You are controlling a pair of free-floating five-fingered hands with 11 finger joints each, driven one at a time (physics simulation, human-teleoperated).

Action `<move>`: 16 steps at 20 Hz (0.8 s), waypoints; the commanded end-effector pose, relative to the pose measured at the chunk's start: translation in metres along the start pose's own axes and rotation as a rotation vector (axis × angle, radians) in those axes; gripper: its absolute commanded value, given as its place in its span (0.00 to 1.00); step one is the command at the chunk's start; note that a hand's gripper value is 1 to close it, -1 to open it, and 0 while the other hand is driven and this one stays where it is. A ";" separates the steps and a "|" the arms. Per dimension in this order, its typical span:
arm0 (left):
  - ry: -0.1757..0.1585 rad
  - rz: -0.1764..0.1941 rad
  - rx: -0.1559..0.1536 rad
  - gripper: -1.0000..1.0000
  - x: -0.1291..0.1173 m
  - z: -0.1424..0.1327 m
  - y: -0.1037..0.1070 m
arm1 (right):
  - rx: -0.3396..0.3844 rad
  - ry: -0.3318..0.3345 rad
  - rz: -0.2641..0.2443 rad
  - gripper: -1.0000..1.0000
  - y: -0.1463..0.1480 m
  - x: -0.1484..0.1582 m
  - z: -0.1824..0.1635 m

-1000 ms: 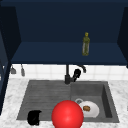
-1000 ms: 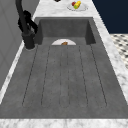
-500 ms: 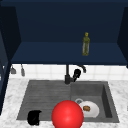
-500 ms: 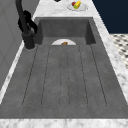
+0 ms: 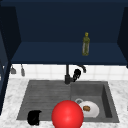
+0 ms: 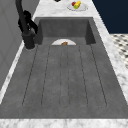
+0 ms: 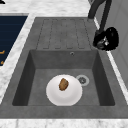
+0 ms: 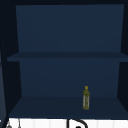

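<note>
Right hand (image 5: 76, 74) is up at the faucet (image 5: 67, 75), touching its lever (image 7: 101, 42); fingers closed round it or not, can't tell. Left hand (image 5: 34, 117) hangs over the drainboard's front edge, fingers curled, holding nothing. Red ball (image 5: 67, 115) sits front-centre, just beside the plate (image 7: 72, 96) w/ food in the basin.

Dim, flat, shadowless light
</note>
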 end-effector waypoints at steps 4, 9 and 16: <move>0.000 0.000 0.000 0.50 0.000 0.000 0.000 | 0.000 0.002 0.063 0.00 0.007 -0.008 0.007; 0.000 0.000 0.000 0.50 0.000 0.000 0.000 | -0.008 -0.055 0.064 0.00 0.008 -0.023 0.028; 0.000 0.000 0.000 0.50 0.000 0.000 0.000 | 0.052 -0.107 0.107 0.00 0.008 -0.027 0.023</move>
